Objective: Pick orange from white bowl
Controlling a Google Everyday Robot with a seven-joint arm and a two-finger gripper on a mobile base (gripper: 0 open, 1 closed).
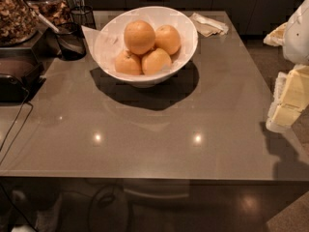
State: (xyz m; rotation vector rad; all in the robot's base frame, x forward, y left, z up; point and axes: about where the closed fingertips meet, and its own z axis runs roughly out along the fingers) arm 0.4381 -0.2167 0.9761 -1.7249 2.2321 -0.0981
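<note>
Orange (139, 36): on top of the pile in the bowl, left of centre, resting on the fruit beneath.
Bowl (107, 45): white, upright on the table's far half, dark shadow on its near side.
Other oranges (155, 61): 3, also in the bowl; 1 touches the orange on its right, 2 lie lower in front.
Gripper (288, 100): at the right edge of view, over the table's right rim, well apart from the bowl; fully open.
Table (145, 139): grey, glossy, 2 light spots.
Wire cup (71, 41): dark, just left of the bowl.
Napkins (208, 24): near the far right corner.
</note>
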